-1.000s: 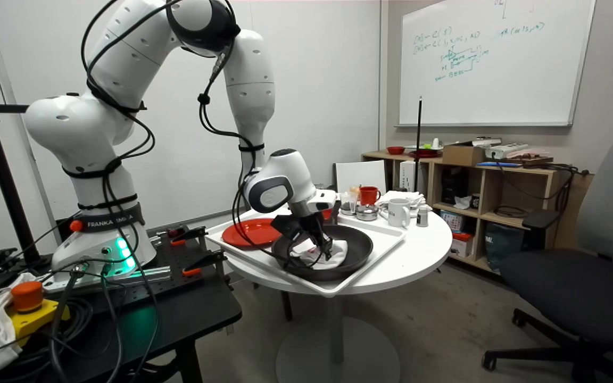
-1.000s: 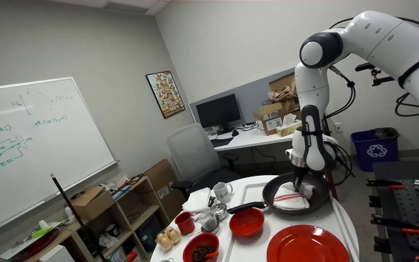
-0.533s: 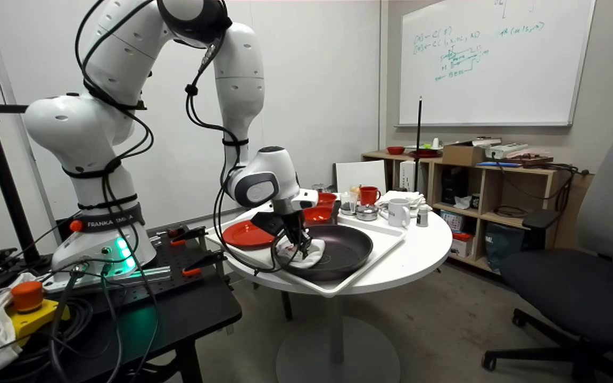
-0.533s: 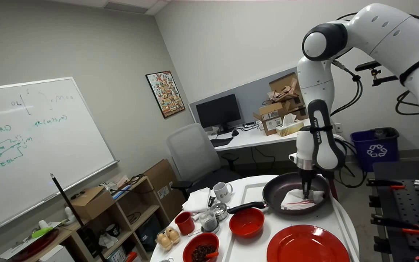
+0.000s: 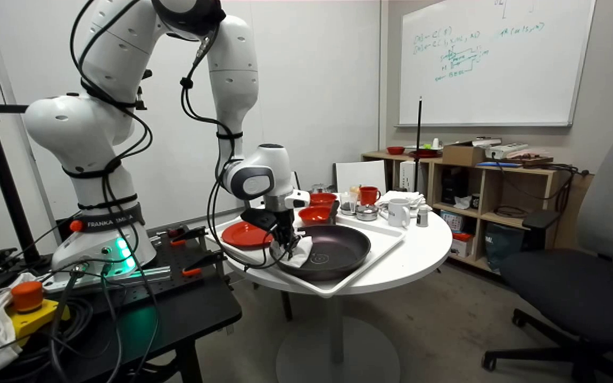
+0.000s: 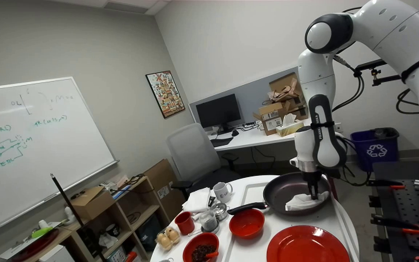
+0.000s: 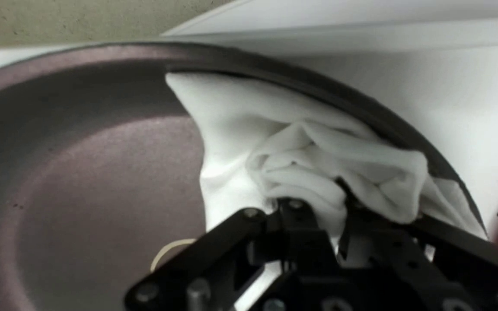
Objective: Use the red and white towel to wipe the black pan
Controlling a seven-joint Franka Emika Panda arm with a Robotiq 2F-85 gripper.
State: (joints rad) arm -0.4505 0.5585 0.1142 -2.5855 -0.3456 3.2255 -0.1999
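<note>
The black pan (image 5: 344, 254) is round and shallow with a dark glossy inside; it also shows in an exterior view (image 6: 286, 189) and in the wrist view (image 7: 123, 185). The towel (image 6: 298, 203) lies bunched inside it, against the pan's side wall. Only its white cloth shows; its red stripes are hidden. In the wrist view the towel (image 7: 231, 125) spreads along the rim, and part of the pan floor is bare. My gripper (image 7: 324, 203) points down into the pan, shut on a fold of towel; it shows in both exterior views (image 5: 287, 249) (image 6: 314, 194). The fingertips are partly hidden by cloth.
The pan stands on a white tray (image 5: 386, 254) on a round table. A red plate (image 6: 307, 245) and a red bowl (image 6: 246, 222) are beside it. The pan's handle (image 6: 247, 207) reaches over the tray edge. A white mug (image 6: 223, 192) and red cup (image 6: 185, 222) stand farther off.
My gripper has dragged the towel across the pan from near the middle to the side wall, leftward in an exterior view. More pan floor shows, and the red stripes have gone from sight.
</note>
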